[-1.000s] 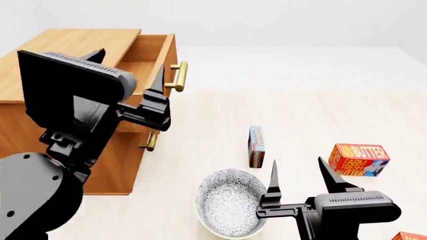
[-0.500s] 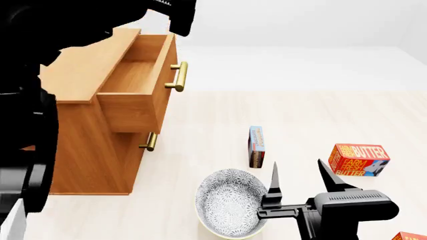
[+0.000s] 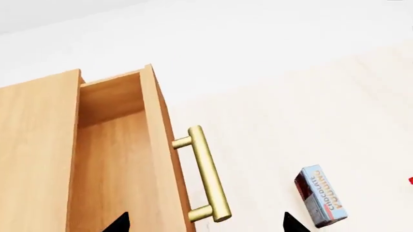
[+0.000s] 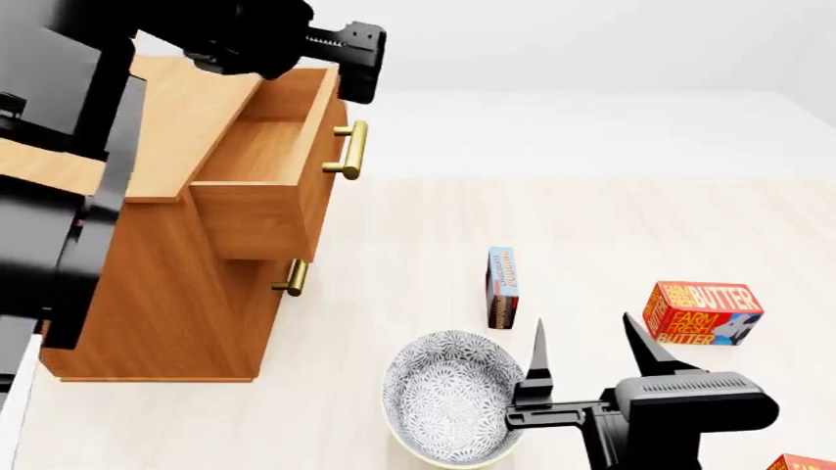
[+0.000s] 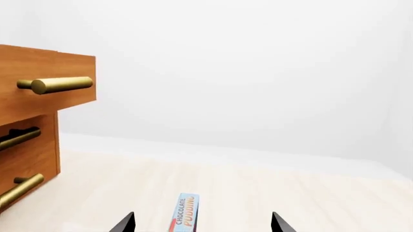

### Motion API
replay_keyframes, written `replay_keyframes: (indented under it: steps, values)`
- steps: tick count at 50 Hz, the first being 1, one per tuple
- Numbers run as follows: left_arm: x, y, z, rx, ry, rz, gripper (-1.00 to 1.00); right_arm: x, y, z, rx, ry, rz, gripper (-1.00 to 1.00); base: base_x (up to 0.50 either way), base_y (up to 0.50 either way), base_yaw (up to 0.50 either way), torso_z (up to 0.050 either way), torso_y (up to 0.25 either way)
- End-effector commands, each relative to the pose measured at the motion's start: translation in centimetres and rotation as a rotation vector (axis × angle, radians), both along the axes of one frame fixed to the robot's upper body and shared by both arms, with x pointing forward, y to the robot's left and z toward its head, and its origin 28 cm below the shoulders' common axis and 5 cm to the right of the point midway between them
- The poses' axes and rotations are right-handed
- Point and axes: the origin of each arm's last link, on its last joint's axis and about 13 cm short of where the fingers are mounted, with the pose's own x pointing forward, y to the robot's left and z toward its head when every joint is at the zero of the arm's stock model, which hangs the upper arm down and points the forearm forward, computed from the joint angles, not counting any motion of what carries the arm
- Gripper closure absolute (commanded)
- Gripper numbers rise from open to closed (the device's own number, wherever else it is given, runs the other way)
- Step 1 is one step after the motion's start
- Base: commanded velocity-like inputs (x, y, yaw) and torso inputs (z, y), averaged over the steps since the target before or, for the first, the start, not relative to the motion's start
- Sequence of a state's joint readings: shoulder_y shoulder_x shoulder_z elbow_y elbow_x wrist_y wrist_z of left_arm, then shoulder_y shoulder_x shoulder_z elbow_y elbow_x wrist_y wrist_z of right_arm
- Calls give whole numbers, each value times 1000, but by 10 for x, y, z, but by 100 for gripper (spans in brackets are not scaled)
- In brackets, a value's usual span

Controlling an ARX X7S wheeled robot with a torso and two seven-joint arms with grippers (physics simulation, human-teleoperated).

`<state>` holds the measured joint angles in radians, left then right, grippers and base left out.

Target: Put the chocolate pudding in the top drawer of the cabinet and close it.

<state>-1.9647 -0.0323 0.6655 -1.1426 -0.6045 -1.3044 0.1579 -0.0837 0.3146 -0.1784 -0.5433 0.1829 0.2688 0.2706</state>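
The chocolate pudding [image 4: 502,286], a thin blue and red box, stands on edge on the floor right of the cabinet [image 4: 157,294]. It also shows in both wrist views [image 3: 320,195] [image 5: 185,213]. The top drawer [image 4: 268,166] is pulled out, and what I see of its inside is empty. Its brass handle [image 4: 347,149] faces right. My left gripper [image 3: 205,224] is open and held high over the drawer front, with the handle [image 3: 208,176] between its fingertips in view and nothing held. My right gripper [image 4: 588,352] is open, low, pointing at the pudding.
A patterned bowl [image 4: 448,397] sits just left of my right gripper. A red-orange butter box [image 4: 702,312] lies to the right and another [image 4: 797,461] at the bottom right corner. The lower drawer [image 4: 293,277] is shut. My left arm [image 4: 78,147] hides part of the cabinet top.
My left arm has risen from in front of the drawer to high above the cabinet. The drawer stays open. The right arm and the pudding have not moved.
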Motion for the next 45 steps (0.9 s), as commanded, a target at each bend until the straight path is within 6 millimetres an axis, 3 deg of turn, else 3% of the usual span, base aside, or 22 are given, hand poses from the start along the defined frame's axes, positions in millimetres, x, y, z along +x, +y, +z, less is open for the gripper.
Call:
replay_keyframes:
  steps: [1, 45]
  values:
    - [1, 8, -11, -98, 121, 62, -100, 1, 1, -1, -6, 3, 2, -100, 0, 0, 0, 0, 0]
    - [5, 8, -36, -64, 234, 10, -100, 3, 3, -5, -15, 13, 13, -100, 0, 0, 0, 0, 0]
